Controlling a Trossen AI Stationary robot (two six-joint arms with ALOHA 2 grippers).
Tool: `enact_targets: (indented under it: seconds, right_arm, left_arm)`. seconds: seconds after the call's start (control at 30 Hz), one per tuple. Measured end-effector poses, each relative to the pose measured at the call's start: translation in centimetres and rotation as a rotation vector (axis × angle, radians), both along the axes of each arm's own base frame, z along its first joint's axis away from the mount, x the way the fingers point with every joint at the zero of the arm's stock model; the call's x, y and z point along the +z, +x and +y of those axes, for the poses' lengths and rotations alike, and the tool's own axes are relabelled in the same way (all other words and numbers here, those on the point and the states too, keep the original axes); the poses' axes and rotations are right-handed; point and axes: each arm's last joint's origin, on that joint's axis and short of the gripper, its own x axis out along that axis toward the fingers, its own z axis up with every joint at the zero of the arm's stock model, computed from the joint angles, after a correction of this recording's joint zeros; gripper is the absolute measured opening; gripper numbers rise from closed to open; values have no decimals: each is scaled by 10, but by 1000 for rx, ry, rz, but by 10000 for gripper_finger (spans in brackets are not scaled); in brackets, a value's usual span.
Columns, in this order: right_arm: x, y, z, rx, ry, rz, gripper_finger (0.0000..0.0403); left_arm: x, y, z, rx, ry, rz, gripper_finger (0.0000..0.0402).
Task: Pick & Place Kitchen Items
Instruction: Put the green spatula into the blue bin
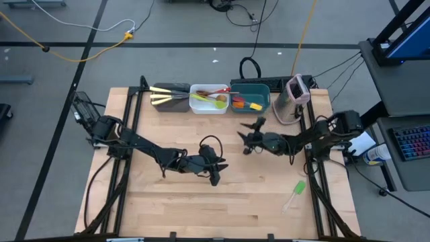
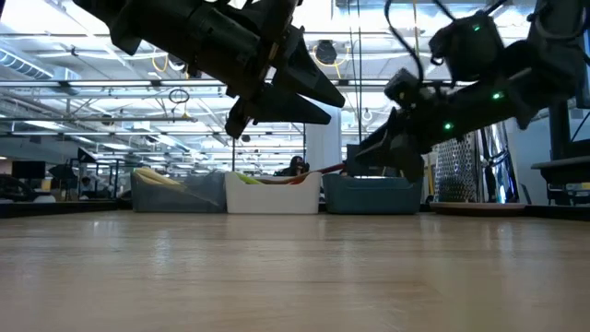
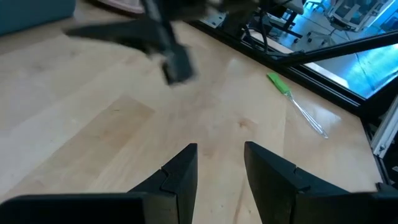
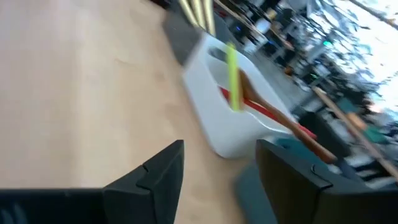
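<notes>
A green-headed spatula with a clear handle (image 1: 297,191) lies flat on the table near the right edge, also seen in the left wrist view (image 3: 287,96). More kitchen items lie in three tubs at the far edge: cream-handled knives in the dark tub (image 1: 169,98), spoons in the white tub (image 1: 209,101), spatulas in the teal tub (image 1: 250,99). My left gripper (image 3: 221,149) hangs open above mid-table (image 1: 215,175), with nothing between its fingers. My right gripper (image 4: 221,146) is open and above the table right of centre (image 1: 248,139), pointing toward the white tub (image 4: 227,121).
A metal box grater with a pink rim stands at the far right, beside the teal tub. Black frame rails (image 1: 316,181) run along the table's left and right sides. Bare wood (image 1: 201,208) lies between the grippers and the near edge.
</notes>
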Motion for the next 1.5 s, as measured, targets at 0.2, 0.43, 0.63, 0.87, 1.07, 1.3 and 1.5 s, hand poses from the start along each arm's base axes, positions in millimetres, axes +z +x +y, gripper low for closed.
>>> enact_targets:
  seconds: [0.2, 0.43, 0.63, 0.87, 1.07, 1.3, 1.5]
  right_arm:
    - [0, -1, 41, 133, 106, -63, 210]
    - [1, -13, 88, 297, 213, -72, 211]
    - [10, -38, 119, 385, 385, -32, 210]
    - [8, -72, 153, 683, 732, 224, 210]
    - [-4, -94, 182, 857, 775, 366, 210]
    - [-6, -108, 196, 970, 704, 407, 210]
    - [5, -112, 195, 940, 910, 418, 210]
  left_arm:
    - [0, 2, 10, 7, 51, 9, 136]
    - [0, 6, 26, 30, 76, 16, 136]
    - [0, 8, 41, 59, 102, 20, 136]
    - [6, 12, 57, 99, 109, -40, 136]
    - [12, 15, 64, 104, 91, -108, 136]
    - [15, 17, 66, 61, 67, -141, 136]
    - [16, 17, 66, 61, 64, -150, 136]
